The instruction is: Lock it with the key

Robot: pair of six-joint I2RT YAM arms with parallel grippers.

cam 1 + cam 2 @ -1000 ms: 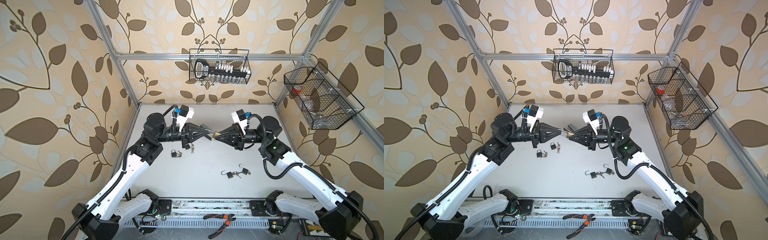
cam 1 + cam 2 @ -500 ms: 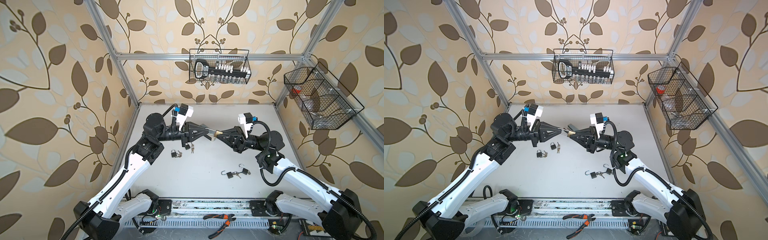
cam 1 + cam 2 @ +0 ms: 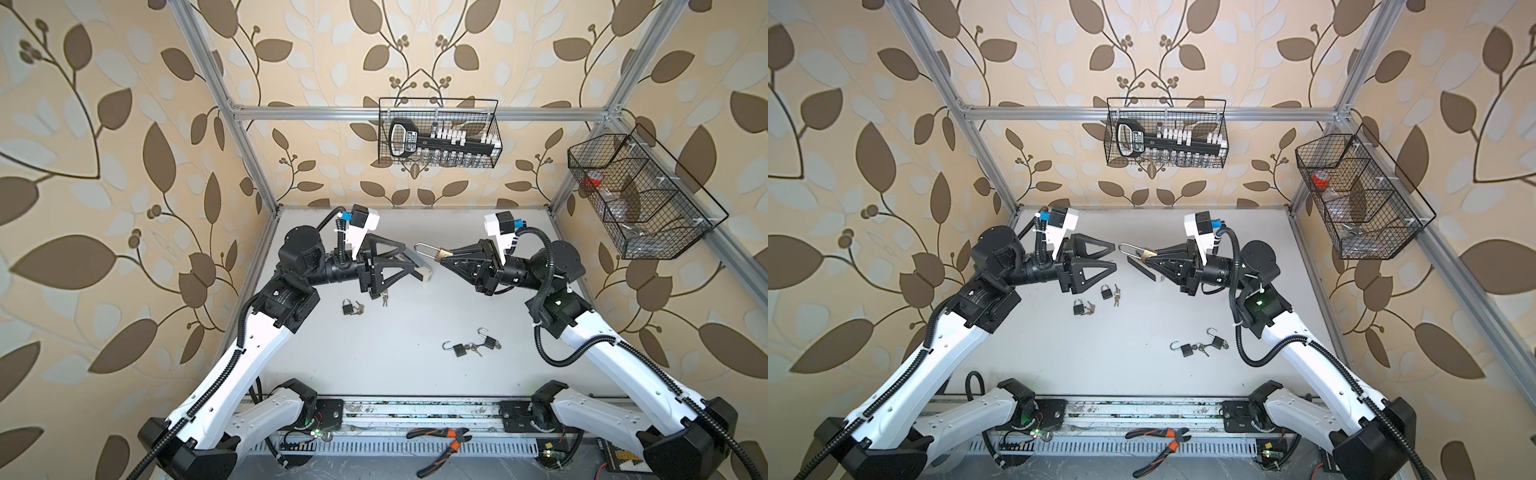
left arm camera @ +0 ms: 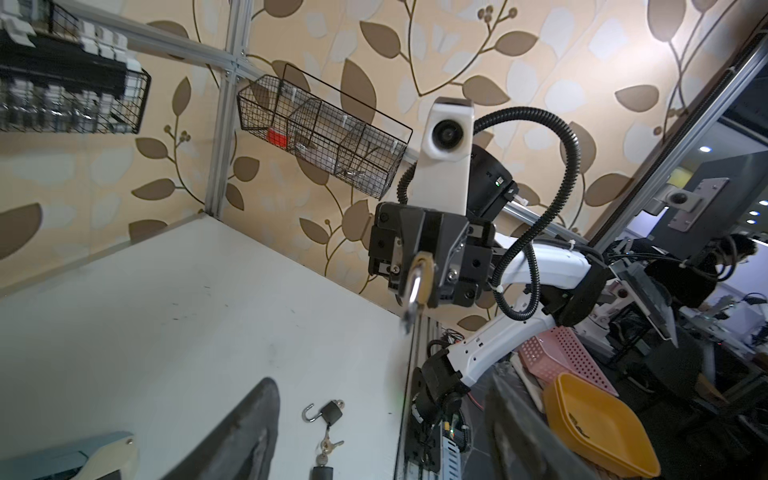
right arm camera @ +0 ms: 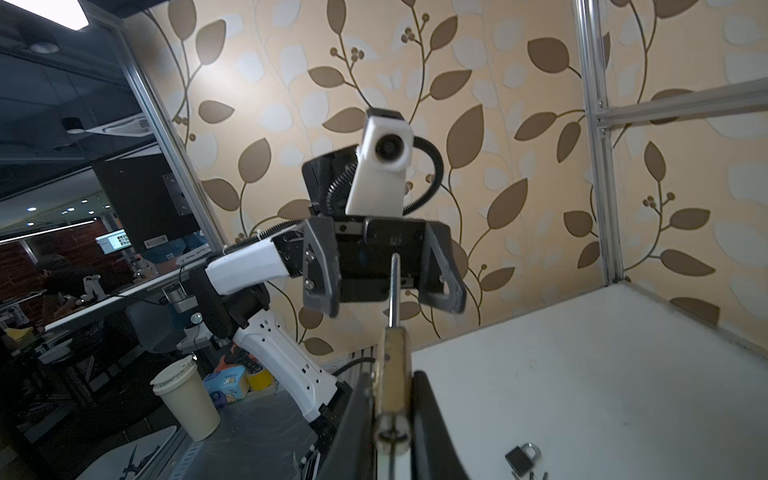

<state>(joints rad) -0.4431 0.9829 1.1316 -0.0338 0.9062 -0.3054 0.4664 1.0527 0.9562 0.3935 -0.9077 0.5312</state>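
Leaf-patterned wallpaper closes in the white surface that I work over. Nearest, on the slotted grey strip in front of it, lie pliers with orange-and-black handles. Next, on the right half of the surface, two small black padlocks with open shackles lie side by side with small keys between them. Further in on the left, two small black padlocks with closed shackles lie near each other, each with keys beside it. Over those hangs my left gripper, its jaws standing wide apart. Facing it, my right gripper has its jaws clamped on the body of a brass padlock with a long silver shackle, held up off the surface. The shackle points at the gap between my left jaws, close to them but not gripped. Whether a key sits in that lock I cannot tell. Below it a dark flat bar with a pale end lies on the surface. Farthest, a black wire basket holding a large black key-shaped rack hangs on the back wall, and a compartmented black wire basket hangs on the right wall.
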